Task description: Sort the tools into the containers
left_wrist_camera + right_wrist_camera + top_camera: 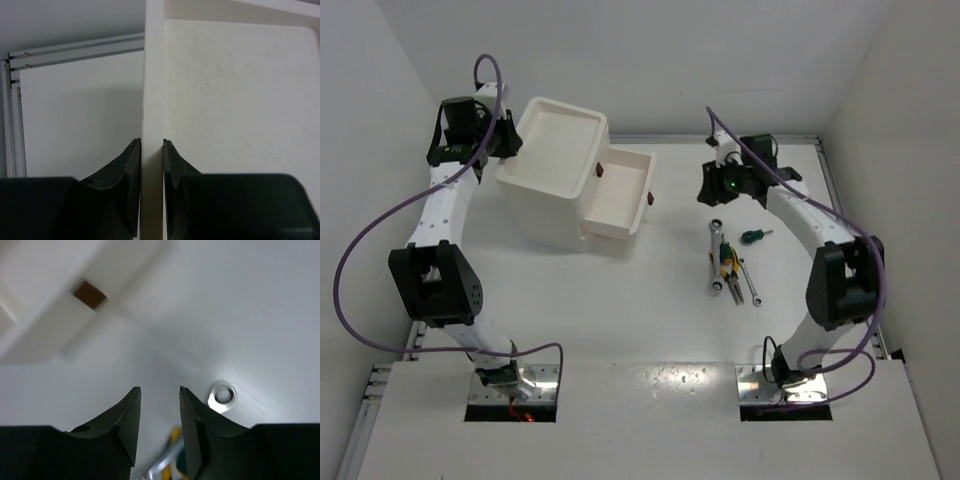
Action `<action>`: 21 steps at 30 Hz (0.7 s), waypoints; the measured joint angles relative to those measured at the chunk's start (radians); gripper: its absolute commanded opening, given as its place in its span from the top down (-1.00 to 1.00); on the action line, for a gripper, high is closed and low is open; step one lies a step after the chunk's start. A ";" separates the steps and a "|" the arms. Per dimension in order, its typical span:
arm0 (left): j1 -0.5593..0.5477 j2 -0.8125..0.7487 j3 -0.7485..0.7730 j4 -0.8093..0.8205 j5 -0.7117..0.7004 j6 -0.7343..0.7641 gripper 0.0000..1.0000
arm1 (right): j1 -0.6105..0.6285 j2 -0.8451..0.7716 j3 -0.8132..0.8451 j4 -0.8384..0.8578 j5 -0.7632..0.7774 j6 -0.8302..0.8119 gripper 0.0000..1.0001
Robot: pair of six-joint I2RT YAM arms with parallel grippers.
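Observation:
The white cabinet (552, 205) has a shallow top tray (560, 140) and one drawer (620, 190) pulled out, with nothing in it. My left gripper (510, 140) is shut on the cabinet's left rim (152, 90), one finger on each side of it (152, 146). The tools lie in a pile on the table: silver wrenches (717, 255), yellow-handled pliers (726, 262) and a green-handled screwdriver (753, 236). My right gripper (710, 188) is open and empty (160, 389), just above the pile's far end. A wrench's ring end (221, 396) and a yellow handle (174, 437) show beside its fingers.
The open drawer's red-brown handle (650, 197) faces the right gripper and shows blurred in the right wrist view (90, 294). A second handle (599, 171) sits above it on the cabinet front. White walls close in the table on the left, right and far sides.

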 measured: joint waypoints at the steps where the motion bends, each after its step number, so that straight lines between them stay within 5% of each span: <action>1: 0.000 0.000 0.000 0.000 0.000 0.000 1.00 | -0.016 -0.026 -0.023 -0.039 0.031 -0.023 0.21; 11: 0.000 -0.004 -0.010 0.013 0.002 0.000 1.00 | -0.287 -0.154 -0.141 -0.390 -0.026 -0.697 0.00; 14: 0.000 -0.004 -0.011 0.013 0.003 0.000 1.00 | -0.332 -0.102 -0.092 -0.475 -0.087 -0.876 -0.23; 21: 0.000 -0.004 -0.012 0.014 0.004 0.000 1.00 | -0.364 0.063 -0.020 -0.529 -0.137 -1.164 -0.30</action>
